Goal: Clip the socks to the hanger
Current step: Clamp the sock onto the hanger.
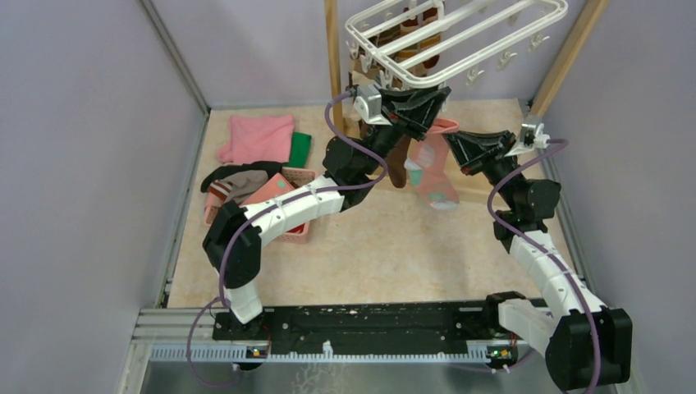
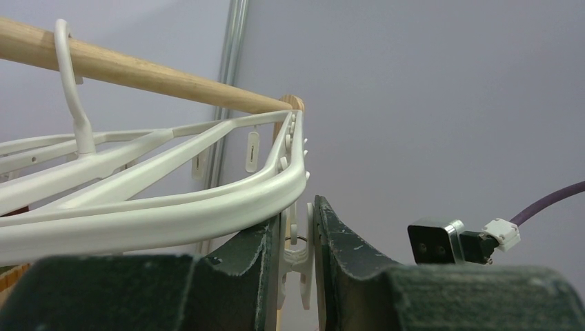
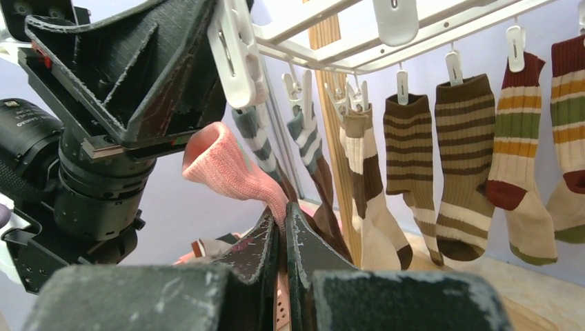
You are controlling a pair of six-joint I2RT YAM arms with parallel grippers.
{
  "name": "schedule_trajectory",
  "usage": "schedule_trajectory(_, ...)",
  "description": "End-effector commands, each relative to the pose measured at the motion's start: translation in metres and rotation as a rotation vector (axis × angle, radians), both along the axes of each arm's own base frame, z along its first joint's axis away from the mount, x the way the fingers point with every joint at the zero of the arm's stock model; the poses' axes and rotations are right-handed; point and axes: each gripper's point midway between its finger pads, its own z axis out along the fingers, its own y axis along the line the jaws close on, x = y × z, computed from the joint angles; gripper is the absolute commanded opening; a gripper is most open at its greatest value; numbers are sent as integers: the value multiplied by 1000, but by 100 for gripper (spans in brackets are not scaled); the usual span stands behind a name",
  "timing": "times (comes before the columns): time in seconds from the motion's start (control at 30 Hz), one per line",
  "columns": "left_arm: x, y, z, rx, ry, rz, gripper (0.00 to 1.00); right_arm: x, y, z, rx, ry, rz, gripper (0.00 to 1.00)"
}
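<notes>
The white hanger (image 1: 460, 33) hangs from the wooden frame at the back, with several striped socks (image 3: 407, 152) clipped under it. My left gripper (image 2: 303, 227) is raised beneath the hanger's near rim (image 2: 172, 214) and is shut on a small white clip (image 2: 303, 258), squeezing its upper arms together. Just right of it and below, my right gripper (image 3: 283, 210) is shut on the cuff of a pink sock (image 3: 227, 165). That sock's teal-patched foot (image 1: 433, 176) dangles down. The pink cuff sits close under the held clip (image 3: 238, 55) without touching it. A dark brown sock (image 1: 397, 168) hangs beside it.
A pink basket (image 1: 291, 234) on the left of the table holds a grey sock with a striped cuff (image 1: 238, 187), partly under my left arm. Behind it lie a folded pink cloth (image 1: 258, 138) and a green cloth (image 1: 300, 148). Wooden posts (image 1: 332, 57) flank the hanger.
</notes>
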Motion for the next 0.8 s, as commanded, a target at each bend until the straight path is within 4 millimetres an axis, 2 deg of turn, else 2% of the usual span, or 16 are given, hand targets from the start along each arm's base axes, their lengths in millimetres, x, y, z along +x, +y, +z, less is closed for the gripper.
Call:
schedule_trajectory(0.0, -21, 23, 36, -82, -67, -26, 14, 0, -9, 23, 29, -37, -32, 0)
schedule_trajectory(0.77, -18, 25, 32, -82, -54, -53, 14, 4, -16, 37, 63, -54, -52, 0)
